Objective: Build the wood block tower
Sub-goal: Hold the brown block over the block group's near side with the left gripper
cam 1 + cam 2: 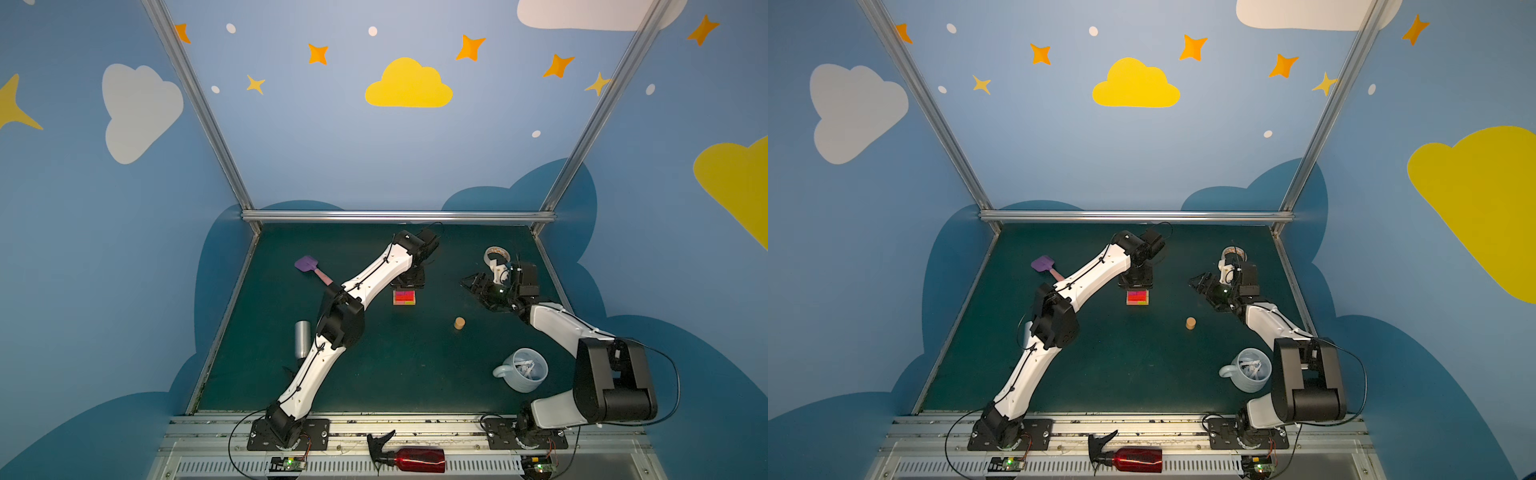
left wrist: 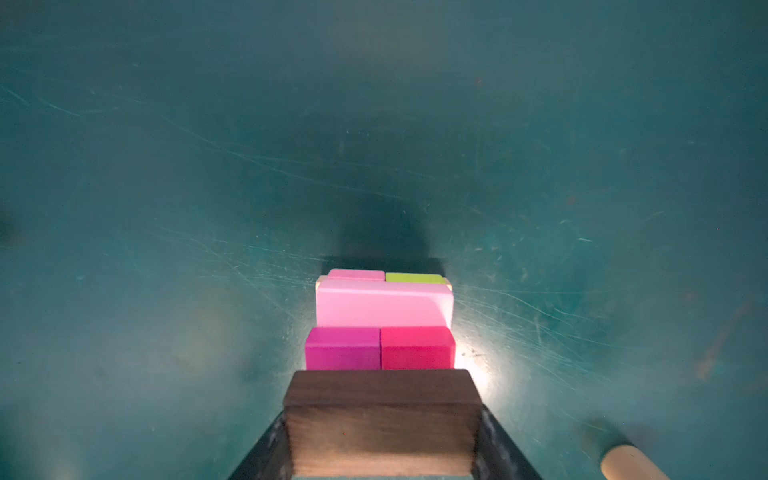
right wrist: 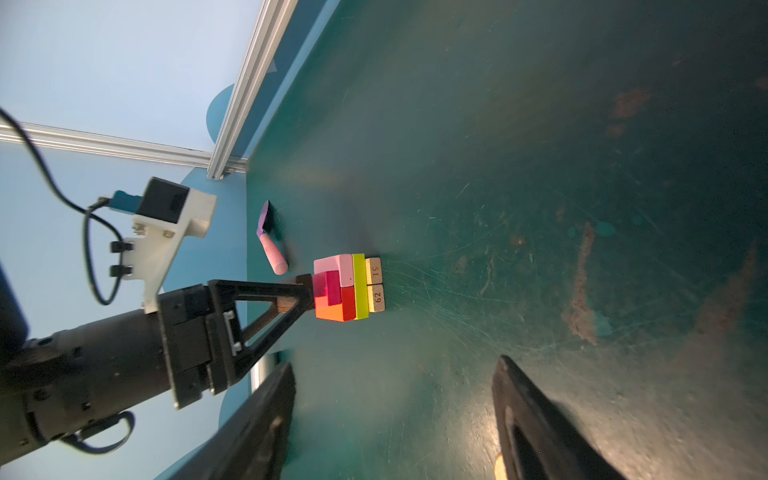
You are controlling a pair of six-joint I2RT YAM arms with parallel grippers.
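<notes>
The tower [image 1: 404, 297] [image 1: 1137, 297] stands mid-table: tan blocks at the base, then lime-green, red and light pink, with two magenta/red squares [image 2: 379, 348] on top. My left gripper [image 1: 409, 284] [image 1: 1136, 283] [image 2: 383, 419] points down over its top, shut on a dark brown block [image 2: 382, 428] [image 3: 300, 291]. That block is at the tower's [image 3: 349, 286] top, right over the squares; whether it touches is unclear. A tan cylinder [image 1: 459, 323] [image 1: 1191, 323] [image 2: 631, 463] stands alone to the right. My right gripper [image 1: 473, 286] [image 1: 1201, 283] [image 3: 395, 365] hangs open and empty farther right.
A purple spatula [image 1: 309, 268] lies at the back left and a white tape roll [image 1: 496, 253] behind the right gripper. A pale mug [image 1: 525, 370] sits front right, a silver cup [image 1: 302, 338] by the left arm, a red spray bottle [image 1: 415, 459] on the front rail.
</notes>
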